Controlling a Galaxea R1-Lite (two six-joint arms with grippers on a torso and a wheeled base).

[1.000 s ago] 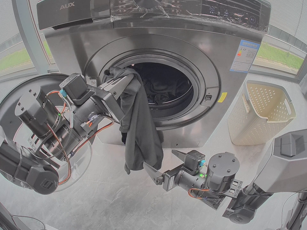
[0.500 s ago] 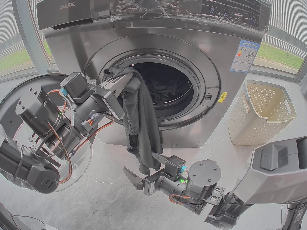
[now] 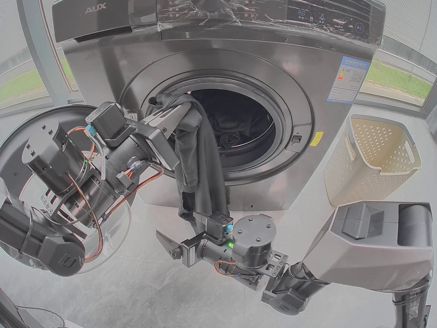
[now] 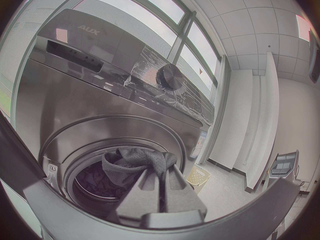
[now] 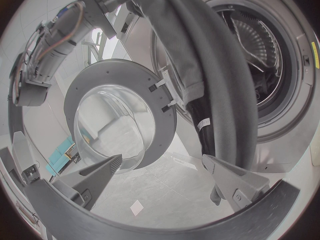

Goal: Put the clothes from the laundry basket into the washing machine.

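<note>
Low over the floor in front of the washing machine (image 3: pixel 273 64), the right hand (image 5: pixel 161 159) hung with its fingers wide apart. One finger (image 5: pixel 233 180) lay at the bottom of the hanging garment (image 3: pixel 200 169); whether it touched the cloth could not be told. In the head view the wrist hid the garment's lowest end. The garment was dark grey, fine-knit and bunched into long folds, with a small white label (image 5: pixel 204 123) on a darker inner layer. It dangled from the left hand (image 4: pixel 160 172), which was clamped on its top at the left rim of the round opening. Behind it, dim dark clothes (image 3: pixel 236 124) lay in the drum, hard to make out. The door (image 5: pixel 113 117) stood swung open at the left. A cream laundry basket (image 3: pixel 373 160) stood on the floor right of the machine.
</note>
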